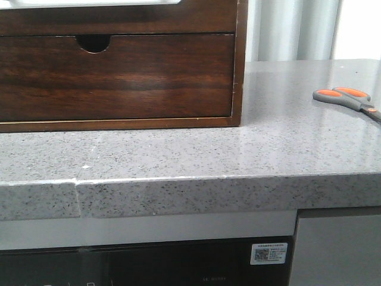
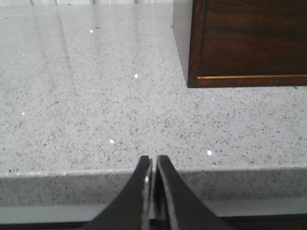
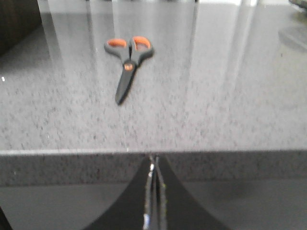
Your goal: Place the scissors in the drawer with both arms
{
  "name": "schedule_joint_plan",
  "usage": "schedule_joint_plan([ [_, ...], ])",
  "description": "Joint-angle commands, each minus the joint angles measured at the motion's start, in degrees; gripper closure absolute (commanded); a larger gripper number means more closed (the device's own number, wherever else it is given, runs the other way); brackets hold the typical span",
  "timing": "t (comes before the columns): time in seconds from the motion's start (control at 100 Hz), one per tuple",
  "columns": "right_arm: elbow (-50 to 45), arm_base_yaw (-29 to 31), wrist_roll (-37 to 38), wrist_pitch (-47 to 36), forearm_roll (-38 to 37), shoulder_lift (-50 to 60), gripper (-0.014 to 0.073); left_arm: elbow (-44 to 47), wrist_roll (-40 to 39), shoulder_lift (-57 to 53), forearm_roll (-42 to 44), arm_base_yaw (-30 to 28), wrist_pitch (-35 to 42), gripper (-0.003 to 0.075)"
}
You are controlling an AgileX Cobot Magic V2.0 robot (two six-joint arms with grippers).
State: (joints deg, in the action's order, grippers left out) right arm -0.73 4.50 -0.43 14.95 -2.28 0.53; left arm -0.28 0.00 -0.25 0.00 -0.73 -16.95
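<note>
Speckled grey countertop, scissors atop.

Bright daylight is streaking glare across the glossy table; the right wrist view is showing soft blur.

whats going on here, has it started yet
Nothing is being handled at this moment. The scissors lie flat on the grey countertop, off to the right of the dark wooden drawer unit, whose notched front looks closed. Both the left gripper and the right gripper are shut and empty, hanging just off the counter's front edge.
</note>
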Motion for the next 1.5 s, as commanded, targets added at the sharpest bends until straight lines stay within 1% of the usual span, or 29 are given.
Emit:
schedule_joint_plan([
  [0.0,-1.77,0.44,-0.42,-7.37,-0.94,1.58,0.0639,1.15,-0.56,-1.92,1.1,-0.24,6.61,0.074],
  [0.2,-1.77,0.44,-0.42,-8.28,-0.73,1.58,0.0639,1.15,-0.56,-1.92,1.1,-0.24,7.59,0.074],
  [0.28,-1.77,0.44,-0.42,-10.73,1.1,1.58,0.0639,1.15,-0.56,-1.92,1.1,-0.24,9.28,0.074],
  [0.36,-1.77,0.44,-0.42,-13.1,1.12,1.58,0.0639,1.15,-0.56,-1.92,0.0,-0.24,11.65,0.074],
  [0.51,-1.77,0.44,-0.42,-18.4,1.22,1.58,0.0639,1.15,-0.56,-1.92,0.0,-0.24,11.89,0.074],
  [0.6,-1.77,0.44,-0.42,-18.66,1.22,1.58,0.0639,1.15,-0.56,-1.92,0.0,-0.24,11.89,0.074],
  [1.04,-1.77,0.44,-0.42,-16.83,1.35,1.58,0.0639,1.15,-0.56,-1.92,0.0,-0.24,13.07,0.074],
  [1.13,-1.61,0.44,-0.42,-16.43,4.01,1.58,0.0639,1.02,-0.56,-1.92,0.0,-0.24,13.15,0.074],
  [1.18,-1.16,0.44,-0.42,-14.95,6.48,1.58,0.0639,0.8,-0.56,-1.92,0.0,-0.24,13.89,0.074],
  [1.21,-0.64,0.44,-0.42,-12.22,7.69,1.58,0.0639,0.55,-0.56,-1.92,0.0,-0.24,14.59,0.074],
  [1.31,1.88,0.44,-0.42,-5.24,8.4,1.35,0.0639,-0.91,-0.56,-1.92,0.0,-0.24,16.95,0.074],
  [1.4,4.17,0.44,-0.42,-3.56,8.4,0.56,0.0639,-3.58,-0.56,-1.8,0.0,-0.24,16.95,0.074],
  [1.49,6.83,0.44,-0.42,-2.77,8.4,-0.87,0.0639,-7.78,-0.56,-0.66,0.0,-0.24,14.14,0.074],
])
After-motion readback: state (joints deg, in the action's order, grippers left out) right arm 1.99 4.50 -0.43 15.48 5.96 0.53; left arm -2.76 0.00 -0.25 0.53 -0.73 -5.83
